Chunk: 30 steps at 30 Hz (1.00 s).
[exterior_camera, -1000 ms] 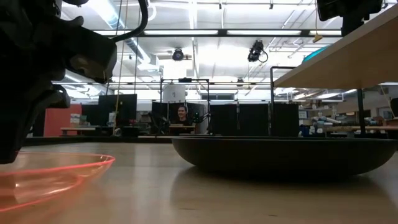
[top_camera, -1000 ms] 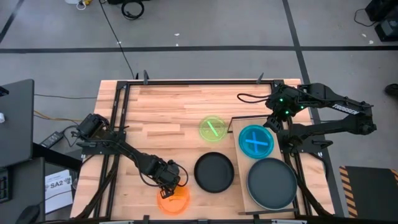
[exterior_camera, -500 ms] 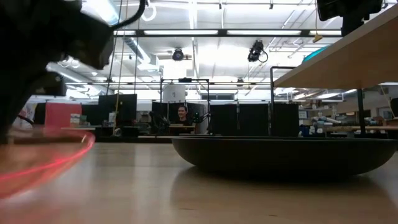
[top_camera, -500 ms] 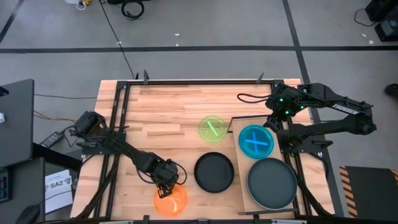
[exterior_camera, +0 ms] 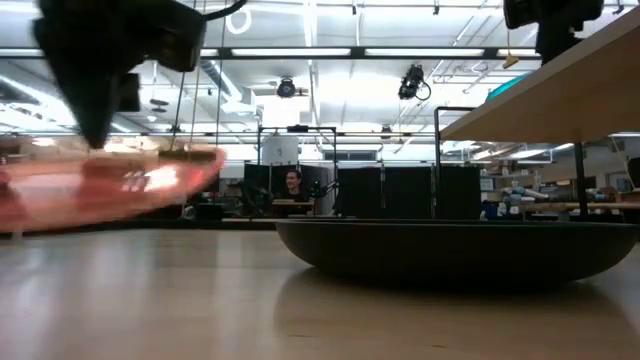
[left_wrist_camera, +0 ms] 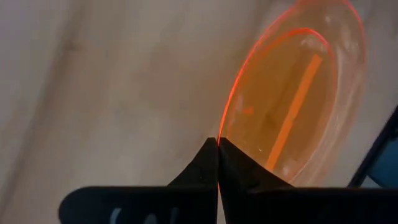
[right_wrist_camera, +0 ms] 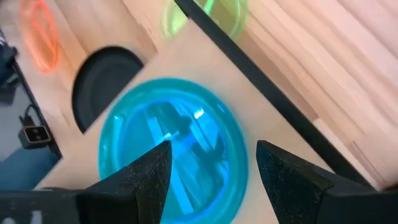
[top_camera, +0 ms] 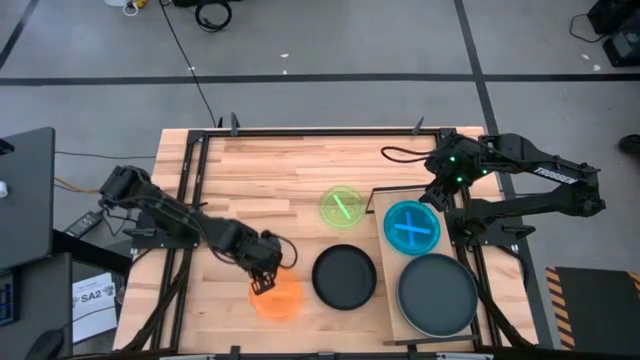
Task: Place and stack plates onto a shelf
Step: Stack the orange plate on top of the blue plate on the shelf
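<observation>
Left gripper (top_camera: 262, 282) pinches orange plate (top_camera: 277, 297) rim, lifted off table left of black plate (top_camera: 344, 277); right gripper (right_wrist_camera: 211, 168) spread above cyan plate (right_wrist_camera: 171, 149).

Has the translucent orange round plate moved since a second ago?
Yes. The translucent orange round plate, pinched by the left gripper, has lifted off the butcher-block tabletop in the low view, and shifted slightly toward the small black plate.
</observation>
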### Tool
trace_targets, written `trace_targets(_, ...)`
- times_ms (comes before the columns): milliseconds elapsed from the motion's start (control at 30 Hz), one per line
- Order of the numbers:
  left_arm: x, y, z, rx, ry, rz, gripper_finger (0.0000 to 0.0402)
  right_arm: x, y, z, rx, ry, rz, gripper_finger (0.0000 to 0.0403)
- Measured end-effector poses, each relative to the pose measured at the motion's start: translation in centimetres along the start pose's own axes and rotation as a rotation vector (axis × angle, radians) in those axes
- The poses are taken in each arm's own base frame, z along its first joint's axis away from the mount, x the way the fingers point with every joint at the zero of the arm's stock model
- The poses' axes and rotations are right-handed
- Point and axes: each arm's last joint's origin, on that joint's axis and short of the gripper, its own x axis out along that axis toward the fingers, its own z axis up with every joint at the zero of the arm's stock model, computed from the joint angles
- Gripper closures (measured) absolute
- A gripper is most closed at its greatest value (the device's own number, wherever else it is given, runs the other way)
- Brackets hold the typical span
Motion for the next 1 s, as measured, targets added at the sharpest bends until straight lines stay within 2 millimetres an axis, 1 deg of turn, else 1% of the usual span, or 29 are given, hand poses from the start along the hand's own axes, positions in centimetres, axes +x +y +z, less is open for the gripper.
trace_targets(267,-2.8,3.6,3.3,-0.059,-0.159,0.023,0.0401,-0.1,0.8,1.4,-0.030,-0.146,0.072,0.0163)
trace_targets(500,-3.8,7.5,6.7,-0.150,-0.311,0.100,0.0401,0.2,1.8,3.6,-0.056,-0.302,0.132,0.0163)
trace_targets(633,-4.4,9.4,8.6,-0.209,-0.410,0.104,0.0401,1.1,2.4,5.4,-0.053,-0.395,0.105,0.0163)
trace_targets(767,-5.1,11.1,10.1,-0.275,-0.502,0.087,0.0401,2.6,2.9,7.3,-0.046,-0.451,0.075,0.0163)
trace_targets(1000,-6.1,13.4,11.8,-0.352,-0.623,0.071,0.0401,5.5,3.8,10.1,-0.077,-0.500,0.077,0.0163)
